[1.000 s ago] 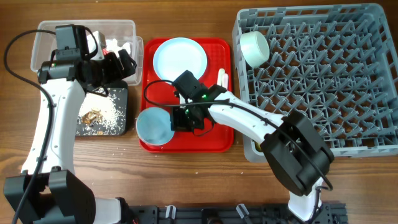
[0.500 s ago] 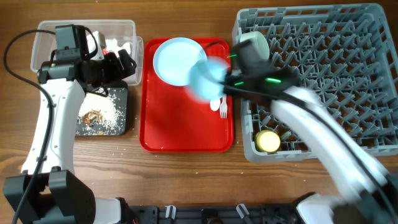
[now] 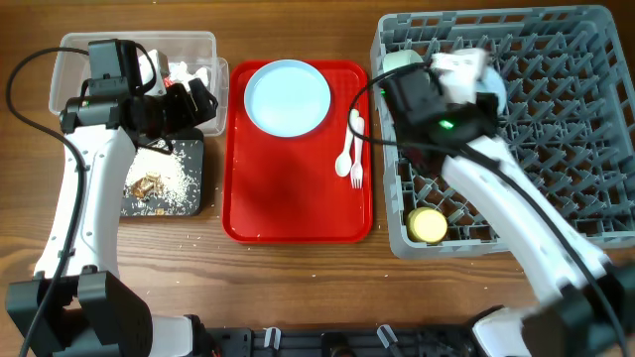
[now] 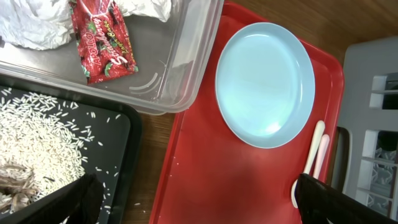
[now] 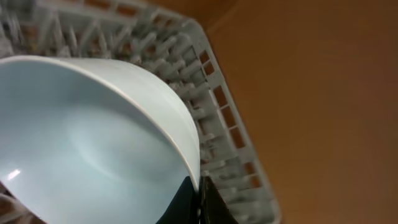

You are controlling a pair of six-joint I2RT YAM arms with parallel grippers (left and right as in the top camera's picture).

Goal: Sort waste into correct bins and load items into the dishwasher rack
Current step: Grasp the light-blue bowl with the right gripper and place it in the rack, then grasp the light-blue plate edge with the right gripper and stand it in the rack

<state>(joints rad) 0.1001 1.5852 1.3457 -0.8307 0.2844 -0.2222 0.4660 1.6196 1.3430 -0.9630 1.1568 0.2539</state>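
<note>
My right gripper (image 3: pixel 466 84) is shut on the rim of the light blue bowl (image 3: pixel 493 96) and holds it tilted over the far left part of the grey dishwasher rack (image 3: pixel 556 149). The right wrist view shows the fingers (image 5: pixel 198 190) pinching the bowl's rim (image 5: pixel 93 137). The mint-white bowl (image 3: pixel 400 62) and the yellow cup (image 3: pixel 429 225) sit in the rack. The blue plate (image 3: pixel 288 96), white fork and spoon (image 3: pixel 352 149) lie on the red tray (image 3: pixel 298 198). My left gripper (image 3: pixel 201 99) is open and empty (image 4: pixel 199 202) above the bins. The red wrapper (image 4: pixel 102 40) and napkin (image 4: pixel 34 25) lie in the clear tub (image 4: pixel 180 68).
The black tray (image 3: pixel 164 183) holds white crumbs with brown bits, and a few crumbs lie on the wood beside it. The clear tub (image 3: pixel 69 59) stands behind it at the far left. The red tray lies between the bins and the rack.
My right gripper has lifted the light blue bowl off the red tray and carried it right and back, over the rack. The left arm has not moved.
</note>
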